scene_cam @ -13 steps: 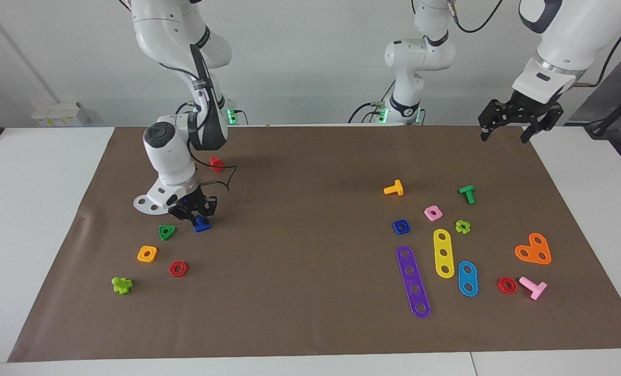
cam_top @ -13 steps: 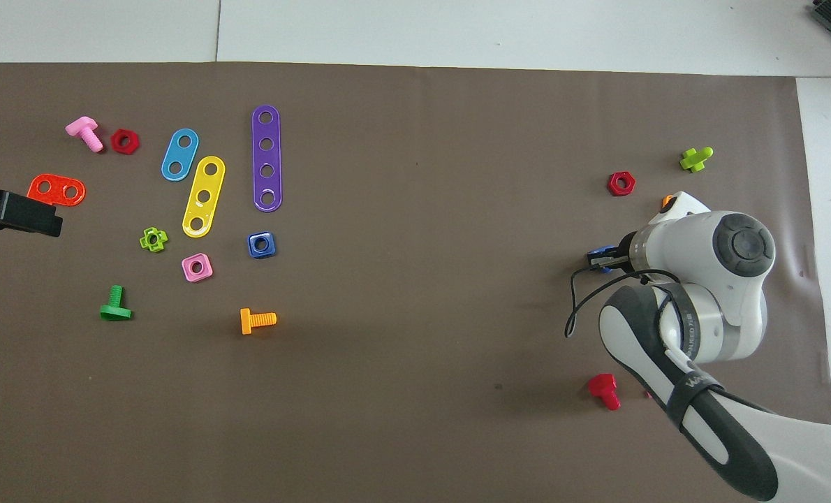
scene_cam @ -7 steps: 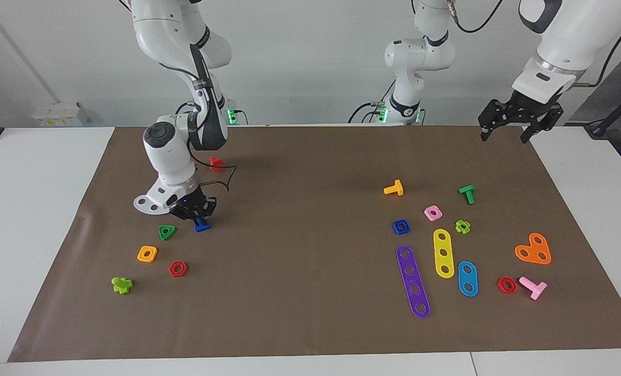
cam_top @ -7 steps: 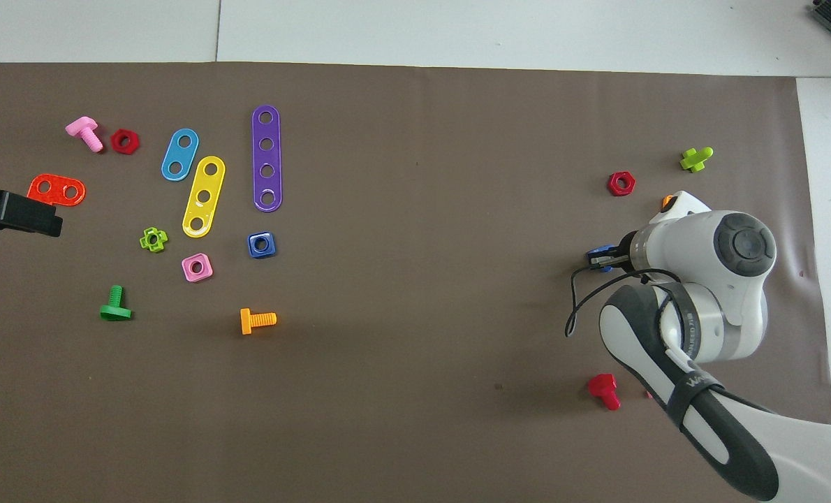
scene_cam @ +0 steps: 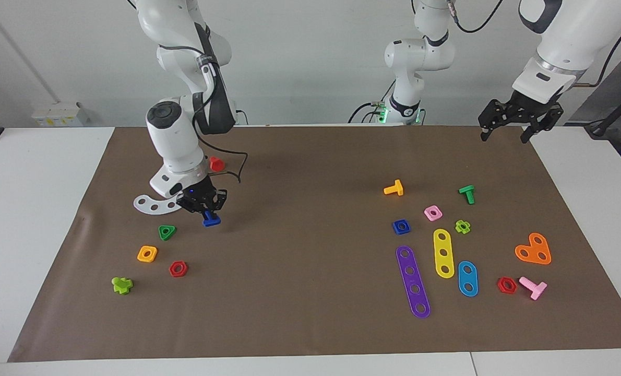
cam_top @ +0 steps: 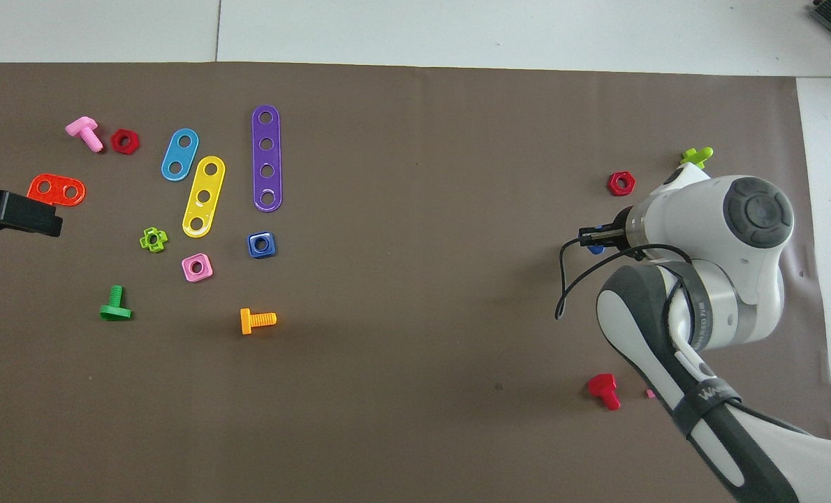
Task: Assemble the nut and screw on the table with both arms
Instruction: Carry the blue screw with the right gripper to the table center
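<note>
Blue screw point(scene_cam: 211, 220) clamped head-down in right gripper point(scene_cam: 204, 205), raised over right-arm end of table point(scene_cam: 310, 334) for mating. Blue square nut point(scene_cam: 401, 226) untouched near yellow strip point(scene_cam: 443, 253). Left gripper point(scene_cam: 507, 137) waits wide, empty, over table corner.

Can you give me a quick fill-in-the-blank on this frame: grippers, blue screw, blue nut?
1. The right gripper is shut on the blue ____.
2. The left gripper is ____ and holds nothing.
3. The blue nut lies on the brown paper beside the ____ square nut.

Missing words: screw; open; pink
</note>
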